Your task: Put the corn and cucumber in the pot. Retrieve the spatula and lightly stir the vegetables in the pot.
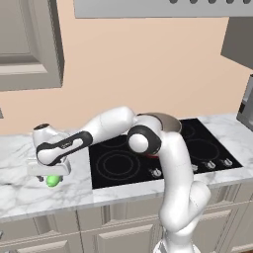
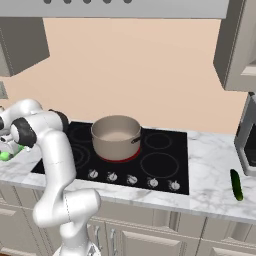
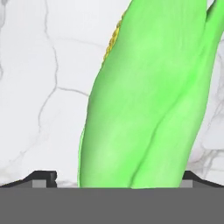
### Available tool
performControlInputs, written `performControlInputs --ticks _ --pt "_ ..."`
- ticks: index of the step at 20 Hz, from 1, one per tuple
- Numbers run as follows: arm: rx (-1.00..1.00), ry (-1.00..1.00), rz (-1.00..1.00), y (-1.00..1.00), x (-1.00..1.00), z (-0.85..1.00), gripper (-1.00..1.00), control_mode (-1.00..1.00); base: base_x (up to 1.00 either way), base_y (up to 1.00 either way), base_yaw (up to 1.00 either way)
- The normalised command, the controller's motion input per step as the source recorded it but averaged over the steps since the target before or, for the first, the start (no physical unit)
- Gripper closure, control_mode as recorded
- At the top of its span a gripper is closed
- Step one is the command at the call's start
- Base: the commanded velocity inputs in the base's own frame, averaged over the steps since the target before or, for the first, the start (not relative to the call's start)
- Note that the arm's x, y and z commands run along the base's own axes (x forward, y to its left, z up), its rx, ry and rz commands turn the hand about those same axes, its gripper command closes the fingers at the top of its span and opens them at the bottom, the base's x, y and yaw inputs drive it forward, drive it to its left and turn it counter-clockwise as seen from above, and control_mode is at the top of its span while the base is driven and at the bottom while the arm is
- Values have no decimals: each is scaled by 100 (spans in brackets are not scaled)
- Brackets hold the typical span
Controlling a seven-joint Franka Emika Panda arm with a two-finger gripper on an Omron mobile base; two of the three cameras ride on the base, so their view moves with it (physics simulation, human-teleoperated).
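The corn (image 3: 144,100), in a bright green husk with a strip of yellow kernels, lies on the marble counter left of the cooktop. My gripper (image 3: 118,176) hangs right over it, open, a dark fingertip (image 3: 43,176) on each side of the cob and nothing clamped. From the left base view the gripper (image 1: 49,174) points down over the corn (image 1: 53,181). The beige pot (image 2: 116,136) stands on the middle burner, half hidden by my arm in the left base view (image 1: 172,123). A dark green cucumber (image 2: 236,185) lies on the right counter. The spatula is out of view.
The black cooktop (image 2: 160,165) fills the middle of the counter, with knobs along its front. A grey appliance (image 2: 247,145) stands at the far right. Wall cabinets and a range hood hang above. The counter's front edge runs close below the corn.
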Motion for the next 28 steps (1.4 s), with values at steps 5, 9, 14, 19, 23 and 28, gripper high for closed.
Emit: performControlInputs --ticks 5,9,14,19,23,28 --pt "0 0 0 0 0 0 -100 -100 0 0 0" --pt "0 0 0 0 0 0 100 -100 0 0 0" --pt "0 0 0 0 0 0 100 -100 0 0 0" --pt "0 -14 2 -24 -45 0 100 -100 0 0 0" --pt "2 -27 11 -43 -100 33 100 -100 0 0 0" --pt "0 -16 23 -45 -74 76 100 -100 0 0 0"
